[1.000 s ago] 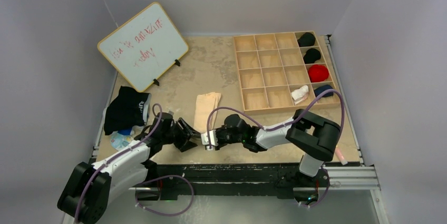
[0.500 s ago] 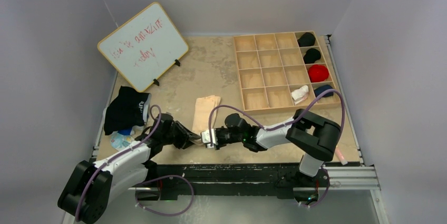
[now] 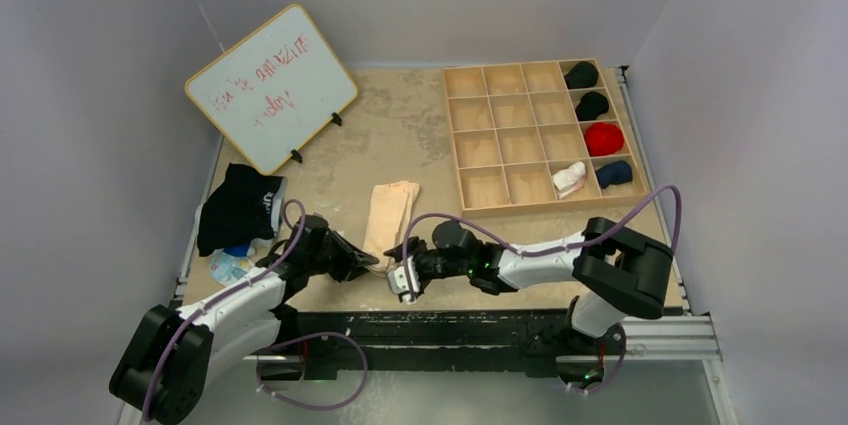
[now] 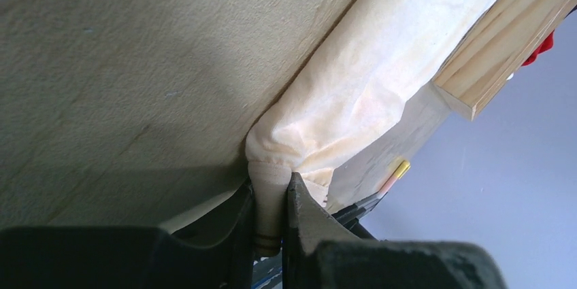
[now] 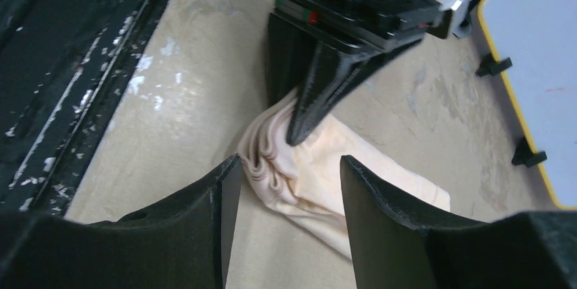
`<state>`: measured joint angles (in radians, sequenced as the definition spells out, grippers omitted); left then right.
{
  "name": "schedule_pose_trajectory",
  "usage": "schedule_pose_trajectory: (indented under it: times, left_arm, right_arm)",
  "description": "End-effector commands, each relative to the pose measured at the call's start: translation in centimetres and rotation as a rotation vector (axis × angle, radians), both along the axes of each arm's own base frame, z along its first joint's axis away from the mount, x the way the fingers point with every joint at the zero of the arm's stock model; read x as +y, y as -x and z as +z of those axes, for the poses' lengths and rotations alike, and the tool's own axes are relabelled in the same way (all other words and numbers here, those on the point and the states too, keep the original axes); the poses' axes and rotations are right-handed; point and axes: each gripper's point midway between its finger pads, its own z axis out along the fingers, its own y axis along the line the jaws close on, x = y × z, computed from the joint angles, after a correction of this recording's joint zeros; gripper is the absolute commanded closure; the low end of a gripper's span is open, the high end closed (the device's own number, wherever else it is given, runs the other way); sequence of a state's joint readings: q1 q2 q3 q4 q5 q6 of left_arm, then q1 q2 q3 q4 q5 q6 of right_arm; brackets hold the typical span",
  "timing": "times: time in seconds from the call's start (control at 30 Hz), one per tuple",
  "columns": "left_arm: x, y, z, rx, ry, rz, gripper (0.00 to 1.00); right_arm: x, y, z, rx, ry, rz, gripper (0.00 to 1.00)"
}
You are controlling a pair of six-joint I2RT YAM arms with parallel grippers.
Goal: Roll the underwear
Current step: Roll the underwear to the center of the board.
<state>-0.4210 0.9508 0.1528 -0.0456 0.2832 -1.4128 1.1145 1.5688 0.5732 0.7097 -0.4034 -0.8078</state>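
The cream underwear [image 3: 391, 208] lies folded in a long strip on the table, left of the wooden box. My left gripper [image 3: 371, 263] is shut on the strip's near end. In the left wrist view the bunched waistband [image 4: 272, 197] sits pinched between the jaws, and the rest of the underwear [image 4: 360, 92] runs away from them. My right gripper [image 3: 403, 281] stands open just right of that end, close to the table's near edge. In the right wrist view the gathered cloth [image 5: 299, 166] lies between the spread fingers without touching them, and the left gripper [image 5: 320, 92] bites it from above.
A wooden compartment box [image 3: 500, 207] stands at the back right, with rolled garments in its right column. A whiteboard [image 3: 270, 85] leans at the back left. A dark pile of clothes [image 3: 235, 207] lies at the left edge. A pink marker [image 3: 645, 295] lies near the right rail.
My left gripper has closed on the underwear's near end. The right gripper has opened, let go of that end and risen a little.
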Motion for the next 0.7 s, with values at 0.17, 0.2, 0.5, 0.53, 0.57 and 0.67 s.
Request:
schedule_pose_trajectory:
  times: [0.17,0.2,0.5,0.53,0.57,0.67]
  left_arm:
    - [0.5,0.6,-0.5,0.061,-0.007,0.044,1.00]
    - [0.6,0.7,-0.5,0.062,-0.006,0.045,1.00]
    - [0.6,0.8,-0.8,0.071,-0.008,0.041,1.00]
    - [0.6,0.8,-0.8,0.072,-0.009,0.041,1.00]
    - [0.6,0.8,-0.8,0.072,-0.009,0.041,1.00]
    - [0.6,0.9,-0.9,0.074,-0.008,0.044,1.00]
  right_arm:
    - [-0.5,0.9,-3.6,-0.231,0.093,0.024,0.42]
    - [-0.5,0.5,-3.8,-0.250,0.091,0.011,0.42]
    - [0.3,-1.7,-4.1,-0.376,0.053,-0.058,0.40]
    - [0.4,-1.5,-4.1,-0.372,0.050,-0.048,0.40]
    - [0.5,-1.3,-4.2,-0.366,0.048,-0.039,0.41]
    - [1.0,-0.8,-4.3,-0.336,0.051,-0.023,0.45]
